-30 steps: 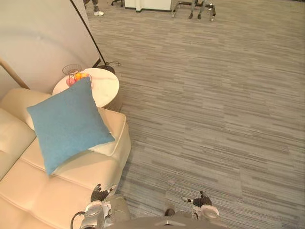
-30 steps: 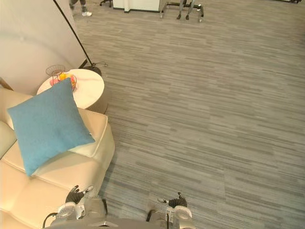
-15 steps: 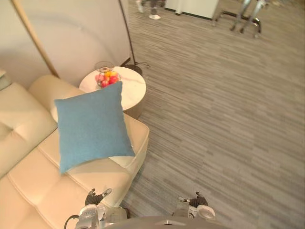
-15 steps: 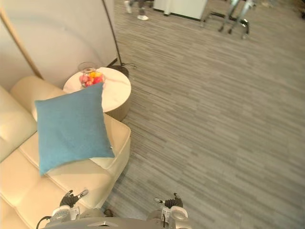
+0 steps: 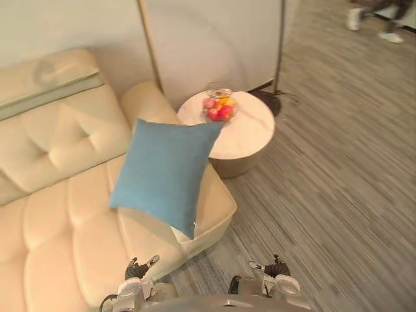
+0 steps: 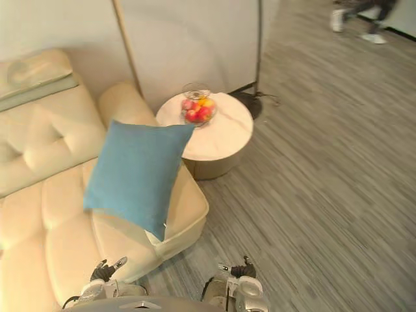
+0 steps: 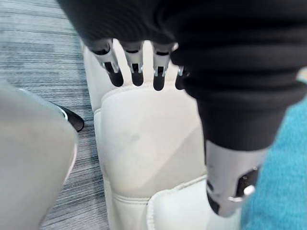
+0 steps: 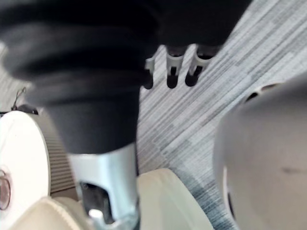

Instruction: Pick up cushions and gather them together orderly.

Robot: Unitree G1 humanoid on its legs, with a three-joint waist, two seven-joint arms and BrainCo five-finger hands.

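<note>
The cushion [image 5: 168, 174] is blue, the sofa [image 5: 58, 214] cream, the carpet [image 5: 338, 195] streaked grey.

left hand [image 7: 158, 24]: black ribbed cover over back and wrist
left fingers [image 7: 135, 64]: silver, dark tips, set in a row
left thumb [image 7: 232, 184]: silver-grey; dark slot; small bright metal fitting
right hand [image 8: 91, 52]: same black ribbed cover
right fingers [image 8: 173, 64]: silver; dark tips
right thumb [image 8: 108, 191]: pale silver-grey; dark slot
</note>
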